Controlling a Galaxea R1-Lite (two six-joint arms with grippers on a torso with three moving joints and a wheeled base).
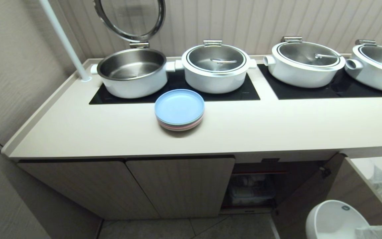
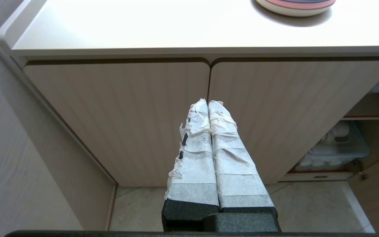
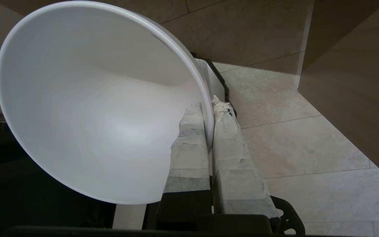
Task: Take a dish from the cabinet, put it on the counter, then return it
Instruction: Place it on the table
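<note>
The dish point(image 3: 94, 108), a plain white bowl, hangs in my right gripper point(image 3: 209, 105), which is shut on its rim with one taped finger inside and one outside. The head view shows the dish point(image 1: 335, 220) low at the right, above the floor, in front of the open part of the cabinet point(image 1: 181, 186) and below the counter point(image 1: 244, 129). My left gripper point(image 2: 208, 103) is shut on nothing and points at the two closed ribbed doors of the cabinet point(image 2: 127, 115).
A stack of pastel plates point(image 1: 179, 109) lies on the counter's front half. Several white pots point(image 1: 216, 68) stand on black cooktop panels behind. A clear bin of white dishes point(image 1: 250, 192) sits in the open compartment, its door point(image 1: 353, 186) swung out at the right. A white pole point(image 1: 65, 39) rises at the back left.
</note>
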